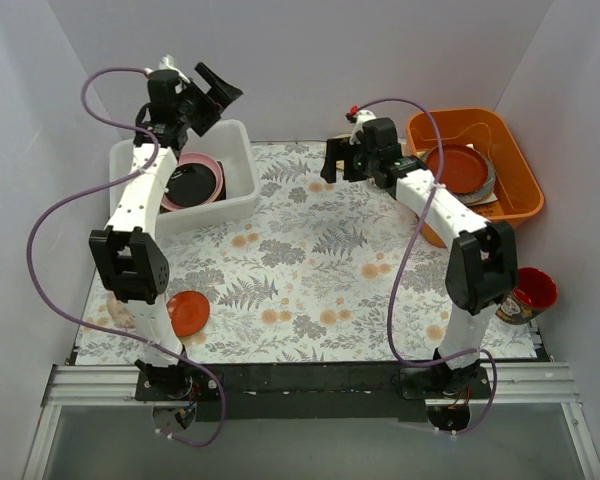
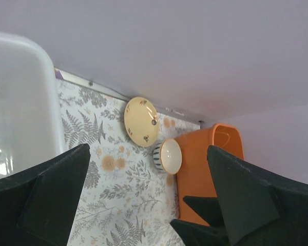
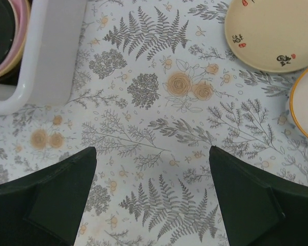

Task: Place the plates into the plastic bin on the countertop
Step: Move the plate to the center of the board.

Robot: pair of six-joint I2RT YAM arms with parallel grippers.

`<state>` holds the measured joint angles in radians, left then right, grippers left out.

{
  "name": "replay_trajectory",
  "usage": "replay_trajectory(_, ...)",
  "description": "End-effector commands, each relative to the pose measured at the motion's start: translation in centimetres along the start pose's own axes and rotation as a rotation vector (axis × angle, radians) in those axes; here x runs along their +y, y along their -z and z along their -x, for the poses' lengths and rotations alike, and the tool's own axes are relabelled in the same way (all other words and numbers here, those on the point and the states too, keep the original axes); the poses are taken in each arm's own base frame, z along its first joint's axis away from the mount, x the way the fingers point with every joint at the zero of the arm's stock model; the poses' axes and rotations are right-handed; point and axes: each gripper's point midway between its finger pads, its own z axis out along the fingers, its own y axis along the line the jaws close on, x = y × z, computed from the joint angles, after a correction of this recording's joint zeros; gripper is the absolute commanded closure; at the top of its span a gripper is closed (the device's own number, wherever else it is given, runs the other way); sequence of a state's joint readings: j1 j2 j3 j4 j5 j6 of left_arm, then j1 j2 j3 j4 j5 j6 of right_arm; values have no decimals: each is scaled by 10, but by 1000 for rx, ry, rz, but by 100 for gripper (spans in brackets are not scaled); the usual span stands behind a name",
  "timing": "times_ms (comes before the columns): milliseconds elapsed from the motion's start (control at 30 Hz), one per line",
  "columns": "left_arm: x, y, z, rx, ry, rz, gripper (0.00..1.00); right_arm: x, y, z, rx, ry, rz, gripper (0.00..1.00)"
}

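The plastic bin stands at the back left of the countertop. It holds a pink plate with a black plate on it. My left gripper is open and empty, raised above the bin's far side. A small red-orange saucer lies on the cloth beside the left arm. My right gripper is open and empty, well above the back middle of the cloth. A yellow plate lies ahead of it to the right, also in the left wrist view. The arm hides it in the top view.
An orange tub at the back right holds a red-brown plate on a grey one. A small cream bowl sits between the yellow plate and the tub. A dark-and-red cup stands at the right edge. White walls enclose the table.
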<state>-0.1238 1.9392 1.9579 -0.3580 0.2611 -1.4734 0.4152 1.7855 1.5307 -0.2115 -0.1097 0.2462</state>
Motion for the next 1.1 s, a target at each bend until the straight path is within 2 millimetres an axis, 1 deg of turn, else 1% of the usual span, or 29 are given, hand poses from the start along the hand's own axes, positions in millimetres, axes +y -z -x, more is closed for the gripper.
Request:
replay_trajectory(0,-22,48,22,-14,-58,-19,2,-4,-33,6,49,159,-76,2)
replay_trajectory(33,-13,51,24,-17,-56,10,2,-14,-38,10,44,191,-150,2)
replay_trajectory(67,-11,55,25,-22,-62,22,2,-12,-41,27,11,222,-176,2)
replay_trajectory(100,-14,65,29,-43,-80,27,2,-17,-52,19,26,290,-245,2)
replay_trajectory(133,-5,66,25,-45,-79,54,2,-18,-56,22,15,337,-281,2)
replay_trajectory(167,-4,69,24,-46,-82,57,2,-19,-59,24,6,370,-317,2)
replay_trajectory(200,-7,77,26,-60,-90,52,2,-22,-67,20,7,433,-378,2)
replay_trajectory(233,-5,80,25,-61,-90,57,2,-24,-70,19,10,452,-406,2)
replay_trajectory(267,2,81,19,-46,-84,71,2,-24,-73,21,2,470,-431,2)
replay_trajectory(300,5,83,20,-48,-82,77,2,-32,-80,13,22,497,-491,2)
replay_trajectory(333,7,86,17,-45,-85,83,2,-37,-81,11,34,538,-533,2)
replay_trajectory(367,12,86,13,-32,-85,93,2,-39,-84,11,32,568,-563,2)
replay_trajectory(400,14,88,11,-30,-90,95,2,-46,-91,5,51,608,-609,2)
replay_trajectory(433,14,92,10,-32,-96,100,2,-49,-92,4,70,678,-638,2)
replay_trajectory(467,18,92,8,-29,-97,110,2,-52,-96,6,59,697,-665,2)
replay_trajectory(500,19,94,7,-30,-98,111,2,-58,-101,0,75,721,-689,2)
replay_trajectory(567,20,96,6,-32,-99,116,2,-65,-106,-1,84,779,-718,2)
replay_trajectory(600,24,96,2,-20,-97,117,2,-70,-109,-6,99,799,-744,2)
replay_trajectory(633,25,96,1,-14,-93,120,2,-73,-112,-9,103,817,-750,2)
replay_trajectory(667,27,97,-1,-9,-93,120,2,-73,-116,-6,92,862,-754,2)
replay_trajectory(733,32,96,-6,8,-86,130,2,-78,-124,-13,108,917,-757,2)
replay_trajectory(767,32,98,-7,7,-85,131,2,-77,-130,-10,84,935,-760,2)
replay_trajectory(800,37,98,-10,13,-81,139,2,-77,-134,-9,82,940,-750,2)
replay_trajectory(833,38,98,-11,14,-80,142,2,-73,-136,0,57,936,-744,2)
replay_trajectory(867,40,98,-12,17,-81,144,2,-75,-143,-6,76,943,-727,2)
replay_trajectory(900,41,99,-12,16,-81,147,2,-71,-148,-5,64,938,-699,2)
replay_trajectory(967,46,98,-15,26,-80,155,2,-71,-156,-6,55,936,-684,2)
replay_trajectory(1033,49,97,-17,32,-80,162,2,-73,-161,-7,44,926,-662,2)
replay_trajectory(1067,51,97,-17,31,-79,165,2,-79,-163,-9,42,915,-656,2)
